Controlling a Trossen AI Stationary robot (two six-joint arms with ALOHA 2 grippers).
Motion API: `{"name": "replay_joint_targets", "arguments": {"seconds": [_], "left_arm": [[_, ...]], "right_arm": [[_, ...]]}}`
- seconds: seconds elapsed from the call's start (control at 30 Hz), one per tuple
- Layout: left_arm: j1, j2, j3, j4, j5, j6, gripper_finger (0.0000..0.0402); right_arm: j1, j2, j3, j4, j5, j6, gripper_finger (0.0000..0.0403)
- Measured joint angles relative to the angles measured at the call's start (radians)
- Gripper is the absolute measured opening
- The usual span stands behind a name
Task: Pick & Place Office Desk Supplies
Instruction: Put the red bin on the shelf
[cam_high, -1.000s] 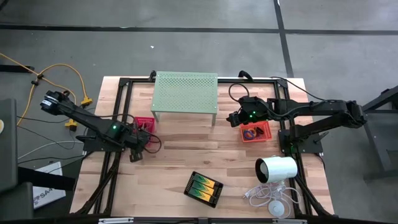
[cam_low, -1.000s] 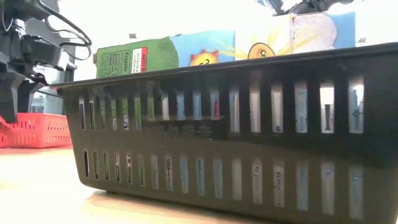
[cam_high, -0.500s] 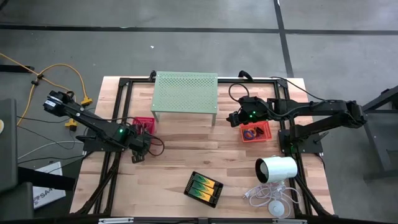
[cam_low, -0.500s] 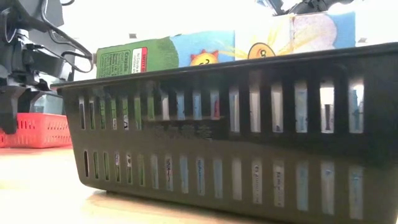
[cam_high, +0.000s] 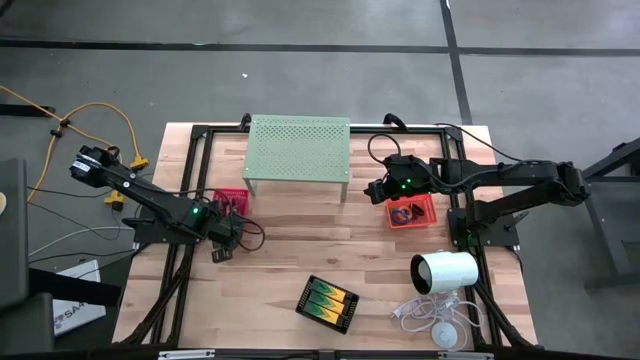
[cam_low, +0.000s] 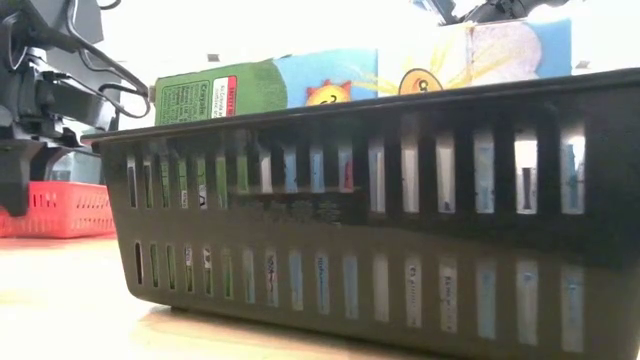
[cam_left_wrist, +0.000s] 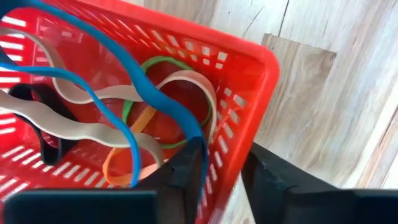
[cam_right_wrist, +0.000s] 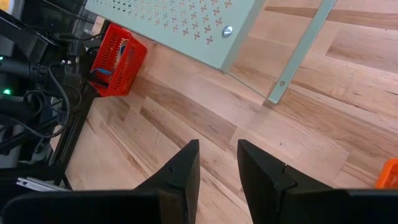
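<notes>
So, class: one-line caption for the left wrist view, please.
Left hand straddling the wall of a red tray holding rubber bands.

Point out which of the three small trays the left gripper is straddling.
The pink-red tray at the table's left: the left gripper has one finger inside its wall and one outside. The orange tray sits on the right, the black tray near the front.

From overhead we look straight down on the whole table (cam_high: 300, 235). Our low camera sits at tabletop level, tight against the black basket (cam_low: 400, 210). The left wrist view hugs the red tray (cam_left_wrist: 249, 81), which the right wrist view shares from afar.
</notes>
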Motion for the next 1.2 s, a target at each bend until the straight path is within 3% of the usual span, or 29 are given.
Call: {"name": "replay_joint_targets", "arguments": {"seconds": [0.33, 0.8, 1.2], "left_arm": [[0.0, 0.0, 0.001, 0.0, -0.002, -0.007, 0.0006], [0.0, 0.0, 0.005, 0.023, 0.025, -0.014, 0.0002], [-0.045, 0.014, 0.125, 0.012, 0.069, -0.021, 0.0001]], "right_arm": [[0.0, 0.0, 0.0, 0.0, 0.0, 0.0, 0.0095], [0.0, 0.0, 0.0, 0.0, 0.0, 0.0, 0.0095], [0.0, 0.0, 0.0, 0.0, 0.0, 0.0, 0.0095]]}}
